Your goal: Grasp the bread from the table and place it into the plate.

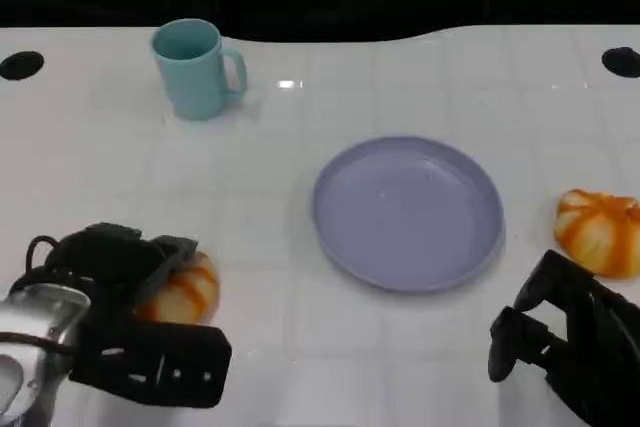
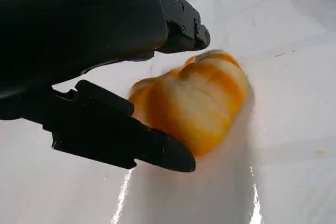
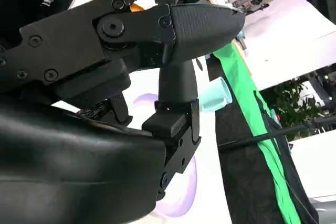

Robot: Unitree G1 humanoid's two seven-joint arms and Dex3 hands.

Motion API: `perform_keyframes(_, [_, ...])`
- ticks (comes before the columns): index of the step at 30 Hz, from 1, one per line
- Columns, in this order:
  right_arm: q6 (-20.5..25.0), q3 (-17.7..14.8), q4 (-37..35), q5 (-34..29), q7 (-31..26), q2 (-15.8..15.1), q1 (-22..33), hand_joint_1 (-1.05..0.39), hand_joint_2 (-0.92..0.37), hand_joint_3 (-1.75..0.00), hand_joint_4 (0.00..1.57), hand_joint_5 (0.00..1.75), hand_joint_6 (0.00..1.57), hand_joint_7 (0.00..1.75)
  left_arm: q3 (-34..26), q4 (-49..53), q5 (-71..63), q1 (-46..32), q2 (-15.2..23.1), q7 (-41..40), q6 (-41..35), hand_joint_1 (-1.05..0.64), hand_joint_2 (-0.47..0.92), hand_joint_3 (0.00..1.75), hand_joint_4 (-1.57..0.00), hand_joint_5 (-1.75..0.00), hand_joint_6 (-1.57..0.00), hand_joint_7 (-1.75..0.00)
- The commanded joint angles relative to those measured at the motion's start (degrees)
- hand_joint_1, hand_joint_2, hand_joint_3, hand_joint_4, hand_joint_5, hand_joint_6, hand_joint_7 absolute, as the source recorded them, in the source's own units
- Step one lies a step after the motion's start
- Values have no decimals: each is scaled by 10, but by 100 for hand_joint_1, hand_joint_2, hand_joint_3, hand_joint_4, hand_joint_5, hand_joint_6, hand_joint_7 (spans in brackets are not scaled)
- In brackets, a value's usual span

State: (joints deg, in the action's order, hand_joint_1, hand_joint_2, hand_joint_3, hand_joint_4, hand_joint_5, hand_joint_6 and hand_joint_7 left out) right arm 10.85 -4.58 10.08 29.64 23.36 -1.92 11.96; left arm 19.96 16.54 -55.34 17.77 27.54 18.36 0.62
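An orange and white bread (image 1: 188, 292) lies on the white table at the front left, partly under my left hand (image 1: 130, 312). In the left wrist view this bread (image 2: 194, 103) rests on the table between the hand's fingers: one fingertip (image 2: 184, 24) sits just beyond its far side and another finger (image 2: 126, 140) runs along its near side. The fingers are apart and the bread is not lifted. A lavender plate (image 1: 408, 212) stands empty at the middle of the table. My right hand (image 1: 565, 342) hovers at the front right with nothing in it.
A second orange bread (image 1: 600, 232) lies at the right edge, just beyond my right hand. A teal mug (image 1: 197, 67) stands at the back left. Dark round holes (image 1: 20, 65) mark the table's far corners. Bare tabletop separates the left bread from the plate.
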Motion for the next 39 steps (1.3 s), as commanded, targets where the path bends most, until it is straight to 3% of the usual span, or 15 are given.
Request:
perform_keyframes(1, [-8,-5,0,-1,2,-4,3,-60,-92,-37,76,175,62,159,17,69,15,26,-2,-42,11,-54,89,0,-18,-11,-22,-2])
perform_keyframes(8, [-11,-5,0,-4,0,-4,4,-60,-92,-38,74,175,60,159,26,117,56,38,-11,-82,25,-43,92,3,-32,-16,-35,-6])
perform_keyframes(9, [-6,-6,2,-2,-2,-3,4,-60,-92,-38,74,175,60,160,20,140,69,41,-16,-120,48,-43,92,3,-32,-16,-35,-6])
perform_keyframes(10, [-2,-6,5,0,-5,-3,4,-60,-92,-36,75,175,61,159,16,160,80,44,-20,-153,68,-34,92,9,-69,-72,-78,-25])
perform_keyframes(11, [-2,-6,5,1,-5,-2,4,-60,-92,-35,75,175,62,159,13,180,88,48,-24,-183,86,-31,92,12,-79,-103,-96,-34])
perform_keyframes(12, [-5,-6,3,-1,-3,-3,4,-60,-92,-36,75,175,62,159,13,201,92,52,-26,-228,110,-30,92,25,-81,-138,-87,-86])
perform_keyframes(13, [-6,-5,3,-1,-2,-3,4,-60,-92,-36,75,175,62,159,15,216,94,55,-28,-259,125,-27,91,32,-87,-160,-76,-138])
perform_keyframes(14, [-6,-6,2,0,-2,-2,3,-60,-92,-37,75,175,62,159,16,229,96,59,-29,-283,140,-26,92,35,-90,-167,-72,-156])
perform_keyframes(16, [-5,-6,2,2,-2,-2,3,-59,-92,-36,75,175,62,158,16,253,104,66,-32,-325,167,-25,92,42,-89,-173,-65,-171])
perform_keyframes(18, [-6,-7,1,2,-1,-2,3,-59,-92,-36,75,175,62,157,15,268,112,71,-35,-350,186,-23,92,45,-90,-174,-65,-174])
perform_keyframes(22, [-5,-7,-1,3,1,-3,4,-59,-92,-36,74,175,63,157,10,281,128,74,-42,-386,207,-22,76,82,-92,-175,-68,-175])
perform_keyframes(31, [-15,-8,-14,1,11,-4,1,-60,-92,-37,76,175,63,158,-35,232,217,65,-67,-353,201,-21,64,99,-85,-175,-69,-175])
perform_keyframes(34, [-15,-8,-17,0,10,-2,-1,-60,-92,-39,75,175,60,161,-45,198,241,58,-73,-325,192,-20,56,116,-88,-175,-74,-175])
perform_keyframes(39, [-9,-8,-17,2,8,-2,-2,-60,-92,-38,75,175,59,162,-47,160,246,52,-76,-311,183,-19,54,119,-88,-175,-75,-175])
